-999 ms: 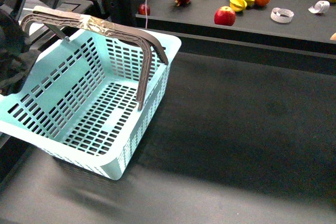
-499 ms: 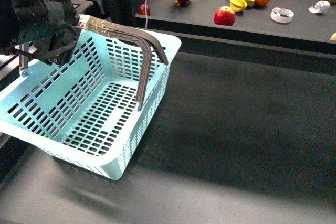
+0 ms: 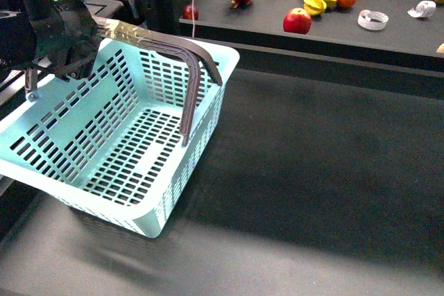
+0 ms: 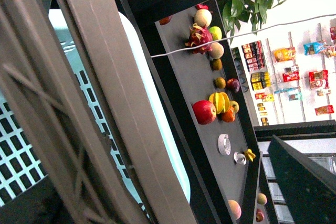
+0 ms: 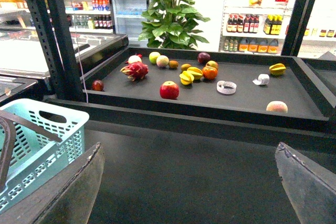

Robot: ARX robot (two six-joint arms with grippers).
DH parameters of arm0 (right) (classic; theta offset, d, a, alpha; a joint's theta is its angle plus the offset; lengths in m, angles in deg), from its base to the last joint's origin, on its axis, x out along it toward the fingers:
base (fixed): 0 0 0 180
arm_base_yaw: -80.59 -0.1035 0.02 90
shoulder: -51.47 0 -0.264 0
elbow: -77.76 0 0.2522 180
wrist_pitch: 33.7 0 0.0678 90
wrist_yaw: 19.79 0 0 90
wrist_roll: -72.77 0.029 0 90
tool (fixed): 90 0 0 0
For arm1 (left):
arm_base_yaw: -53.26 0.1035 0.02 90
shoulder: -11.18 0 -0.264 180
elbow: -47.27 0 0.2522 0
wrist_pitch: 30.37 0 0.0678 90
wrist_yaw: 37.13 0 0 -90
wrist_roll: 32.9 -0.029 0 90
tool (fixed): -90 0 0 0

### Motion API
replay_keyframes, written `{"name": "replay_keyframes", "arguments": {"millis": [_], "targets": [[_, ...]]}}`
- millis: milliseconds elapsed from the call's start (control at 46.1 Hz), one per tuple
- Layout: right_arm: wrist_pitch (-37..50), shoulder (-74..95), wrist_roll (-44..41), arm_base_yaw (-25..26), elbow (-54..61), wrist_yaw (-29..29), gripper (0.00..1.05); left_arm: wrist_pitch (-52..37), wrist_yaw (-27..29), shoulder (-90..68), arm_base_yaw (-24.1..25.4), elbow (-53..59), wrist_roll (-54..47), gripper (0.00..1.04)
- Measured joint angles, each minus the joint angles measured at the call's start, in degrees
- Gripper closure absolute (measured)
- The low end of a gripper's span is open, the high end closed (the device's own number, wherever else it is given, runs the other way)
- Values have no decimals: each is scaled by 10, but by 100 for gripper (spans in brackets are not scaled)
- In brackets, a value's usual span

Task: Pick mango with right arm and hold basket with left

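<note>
Mango (image 5: 277, 68) lies untouched, far beyond the basket (image 3: 166, 206); right jaws gape empty. Left arm (image 3: 48, 29) is at the handle (image 3: 187, 53); whether its jaws grip, I can't tell.

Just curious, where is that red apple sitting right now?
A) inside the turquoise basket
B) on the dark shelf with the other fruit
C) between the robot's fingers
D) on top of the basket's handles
B: the red apple rests on the dark shelf behind the basket, close to the star-shaped fruit.
</note>
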Motion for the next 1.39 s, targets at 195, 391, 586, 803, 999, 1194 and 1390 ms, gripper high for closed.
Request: {"name": "replay_keyframes", "arguments": {"millis": [195, 391, 586, 803, 999, 1194, 1390], "targets": [[0, 0, 0, 0, 0, 0, 8, -1, -10, -6, 3, -5, 0, 52], [0, 0, 0, 0, 0, 0, 8, -7, -40, 7, 1, 6, 38, 87], [0, 0, 0, 0, 0, 0, 8, -10, -67, 45, -8, 54, 11, 90], [0, 0, 0, 0, 0, 0, 8, -37, -124, 132, -44, 134, -63, 92], [0, 0, 0, 0, 0, 0, 8, -37, -181, 194, -97, 184, -139, 94], [0, 0, 0, 0, 0, 0, 8, -54, -209, 223, -148, 220, -181, 95], [0, 0, 0, 0, 0, 0, 8, -74, -237, 252, -194, 239, -197, 95]]}}
